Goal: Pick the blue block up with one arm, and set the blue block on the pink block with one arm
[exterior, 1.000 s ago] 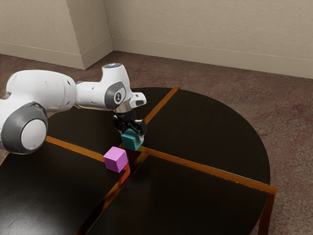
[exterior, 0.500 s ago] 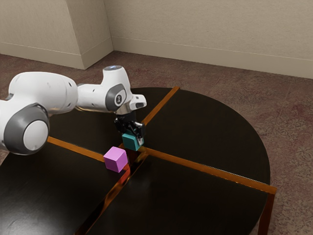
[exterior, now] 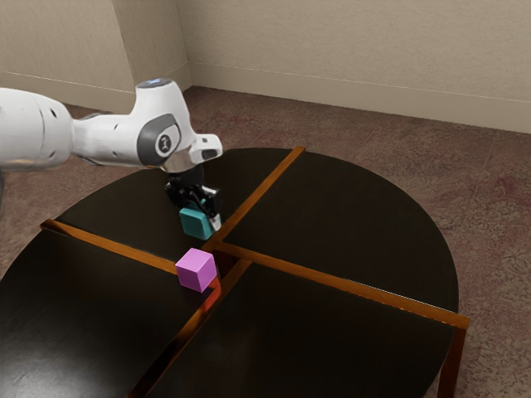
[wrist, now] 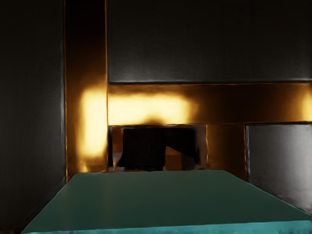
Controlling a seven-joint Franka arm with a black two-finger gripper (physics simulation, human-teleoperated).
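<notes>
Two blocks: blue block (exterior: 197,225) (teal-blue cube) and pink block (exterior: 197,269) (cube), both near the middle of the surface, well away from every edge.
Gripper: black two-finger gripper (exterior: 197,214), pointing down, clenched on the blue block, with one finger on each of two opposite side faces.
Blue block: held level and upright in the gripper, over the dark panel on the far side of the crossing of the inlay strips and just beside that crossing. It appears raised off the surface, but the gap beneath it cannot be read for certain.
Pink block: seated flat and upright on the surface, at the strip that runs toward the exterior view's left edge, just beside the crossing.
Block relation: apart, not touching. The blue block lies farther from the near edge than the pink block and is not stacked on it.
Table: glossy black round top (exterior: 348,207), with the end of an amber strip jutting past the rim at the exterior view's right.
Inlay strips: two amber bands (exterior: 332,286) cross near the middle and divide the surface into four dark panels.
Arm: white with grey joints (exterior: 91,137). It enters from the exterior view's left and reaches over the far-left edge to the middle of the surface.
Wrist view: the top face of the blue block (wrist: 161,200) lies just under the hand. Beyond it the inlay strips (wrist: 146,105) meet at a right angle and carry a bright glare, with dark table panels (wrist: 204,39) around them.
Surroundings: brown carpet floor (exterior: 415,133) and beige wall (exterior: 332,41) with a baseboard.
</notes>
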